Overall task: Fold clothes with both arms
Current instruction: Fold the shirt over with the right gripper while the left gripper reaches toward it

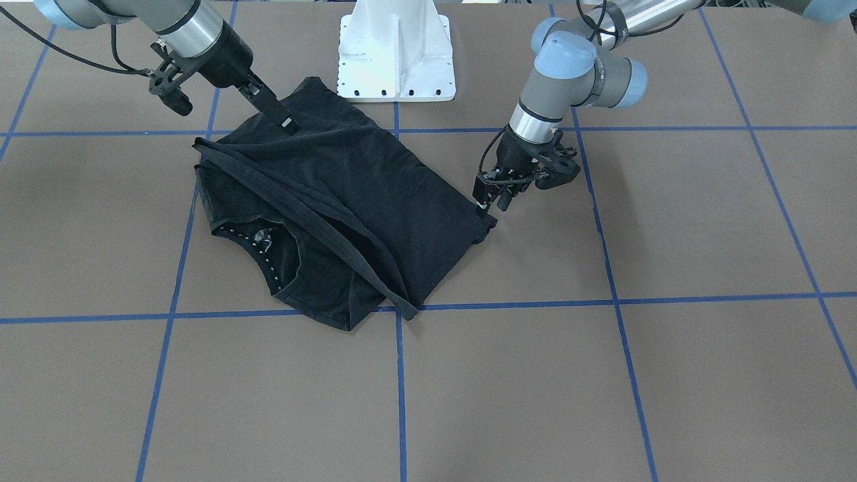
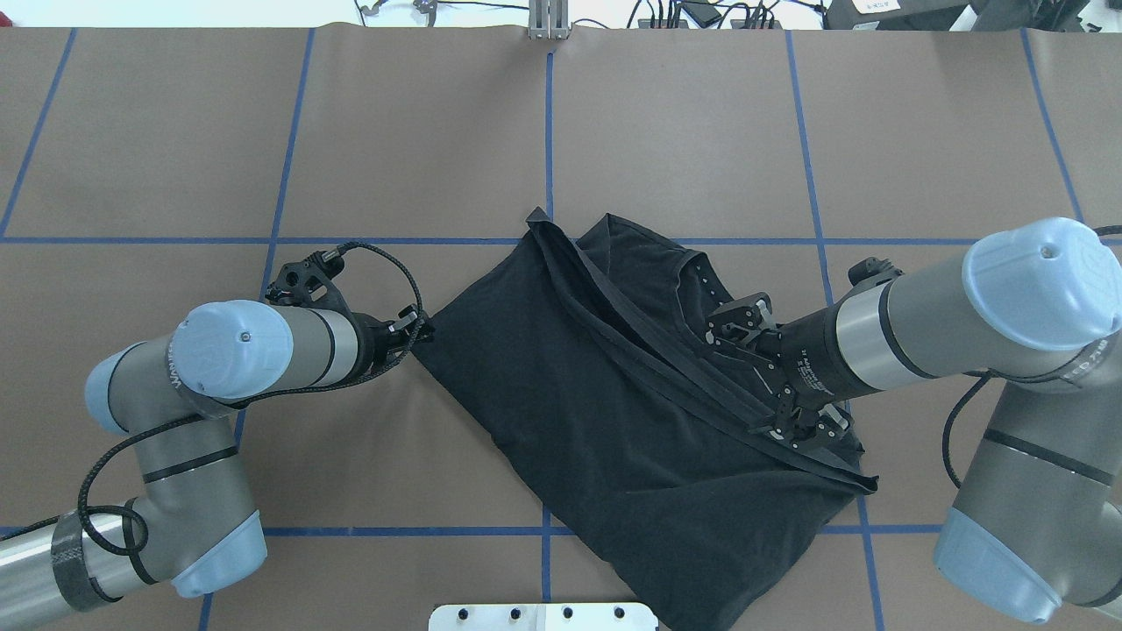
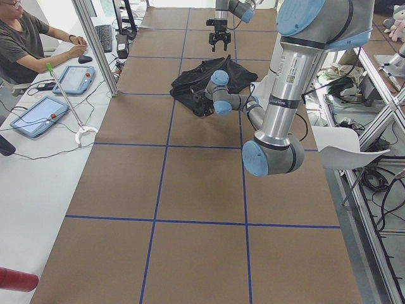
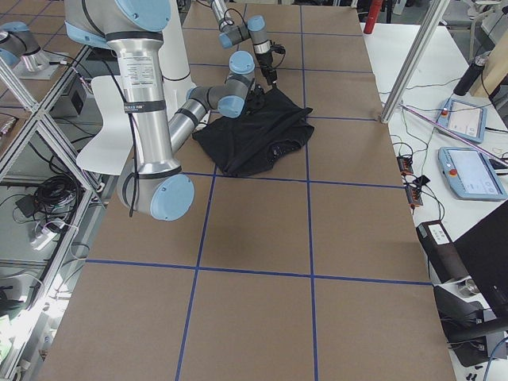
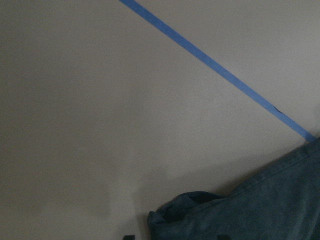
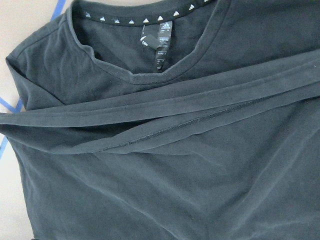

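T-shirt (image 1: 375, 181) lies flat but rumpled on the table (image 1: 602, 375), just in front of the white pedestal (image 1: 395, 53). In the front-facing view one layer is thrown over, so a hem band (image 1: 301, 207) runs slantwise across it, and the collar (image 1: 268, 258) points to the operators' side. The left gripper (image 1: 483, 206) touches one corner. The right gripper (image 1: 288, 122) hovers above the cloth.

The overhead view shows the same layout. The right jaws stand open.

Both side views show the T-shirt small, between the two arms.

In the left wrist view the corner is bunched at the bottom edge. Two dark fingertips (image 5: 128, 236) peek in on either side of it, so the left jaws seem apart around the corner.

The right wrist view shows no fingers. Small white triangles repeat along the inside of the collar, and a black neck tag (image 6: 159, 47) carries a white logo and print too small to read.

The cloth looks light, thin and limp, so it should sag, drag and shift between layers. The corners and the hem look like the best holds, with both layers pinched together.
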`<act>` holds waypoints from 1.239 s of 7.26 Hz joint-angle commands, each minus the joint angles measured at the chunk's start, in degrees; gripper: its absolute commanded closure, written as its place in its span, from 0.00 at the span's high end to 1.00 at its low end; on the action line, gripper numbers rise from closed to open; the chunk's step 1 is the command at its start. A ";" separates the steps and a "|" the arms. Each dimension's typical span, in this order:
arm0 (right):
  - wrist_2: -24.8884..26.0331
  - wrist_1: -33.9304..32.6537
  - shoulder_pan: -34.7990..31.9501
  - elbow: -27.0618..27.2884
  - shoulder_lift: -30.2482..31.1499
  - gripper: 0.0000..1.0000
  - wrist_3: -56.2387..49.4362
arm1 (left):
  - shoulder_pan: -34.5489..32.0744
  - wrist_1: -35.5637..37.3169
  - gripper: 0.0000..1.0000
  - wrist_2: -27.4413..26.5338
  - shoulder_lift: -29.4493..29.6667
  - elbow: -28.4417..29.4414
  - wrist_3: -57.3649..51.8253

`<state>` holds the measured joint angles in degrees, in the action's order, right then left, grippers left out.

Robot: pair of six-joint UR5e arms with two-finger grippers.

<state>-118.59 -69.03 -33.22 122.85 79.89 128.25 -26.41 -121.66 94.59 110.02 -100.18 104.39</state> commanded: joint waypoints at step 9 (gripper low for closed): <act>-0.59 -0.05 -0.45 0.29 0.61 1.00 -1.16 | -0.39 -0.25 0.00 -0.55 2.39 4.03 -1.12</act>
<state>-119.18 -69.08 -33.67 123.13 80.42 127.07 -26.41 -121.83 94.09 112.38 -96.00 103.35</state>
